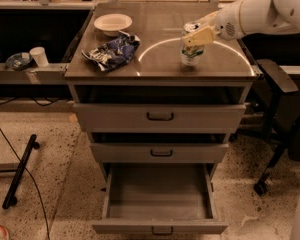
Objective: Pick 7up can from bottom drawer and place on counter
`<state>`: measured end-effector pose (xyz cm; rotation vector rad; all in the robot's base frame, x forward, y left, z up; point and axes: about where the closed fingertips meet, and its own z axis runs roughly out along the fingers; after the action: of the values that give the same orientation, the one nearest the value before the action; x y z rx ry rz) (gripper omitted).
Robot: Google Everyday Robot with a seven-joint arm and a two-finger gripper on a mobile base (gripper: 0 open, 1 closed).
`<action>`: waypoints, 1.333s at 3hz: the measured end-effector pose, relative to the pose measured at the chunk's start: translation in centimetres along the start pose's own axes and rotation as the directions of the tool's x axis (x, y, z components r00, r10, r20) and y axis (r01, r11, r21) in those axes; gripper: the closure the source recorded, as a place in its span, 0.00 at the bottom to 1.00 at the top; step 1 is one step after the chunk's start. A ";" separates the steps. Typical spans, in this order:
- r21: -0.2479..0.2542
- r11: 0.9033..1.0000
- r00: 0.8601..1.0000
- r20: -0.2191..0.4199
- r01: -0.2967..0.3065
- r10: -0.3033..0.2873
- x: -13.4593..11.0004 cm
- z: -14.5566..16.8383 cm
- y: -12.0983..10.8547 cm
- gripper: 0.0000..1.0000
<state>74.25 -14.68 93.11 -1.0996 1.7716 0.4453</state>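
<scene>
The 7up can [191, 51], silvery with a green tint, is upright at the counter [155, 66], right of its middle. My gripper [196, 34] reaches in from the upper right on a white arm and is opening around the can near its top. I cannot tell whether the can's base touches the counter. The bottom drawer [160, 226] is pulled fully out below the cabinet and its tray is empty.
A white bowl [112, 22] and a crumpled blue snack bag [112, 51] lie on the counter's left half. The two upper drawers [160, 117] stand slightly out. A white paper cup [38, 55] sits on the left shelf. A dark chair [276, 81] stands at right.
</scene>
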 end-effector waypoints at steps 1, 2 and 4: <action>0.056 0.998 0.999 0.036 -0.005 0.003 0.2 2.0 -0.7 0.53; 0.067 0.998 0.999 0.042 -0.006 0.004 0.1 2.2 -1.0 0.30; 0.033 0.998 0.997 0.061 -0.056 0.054 1.3 1.6 -1.3 0.00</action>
<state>75.99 -14.82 91.49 -1.0056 1.7542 0.4744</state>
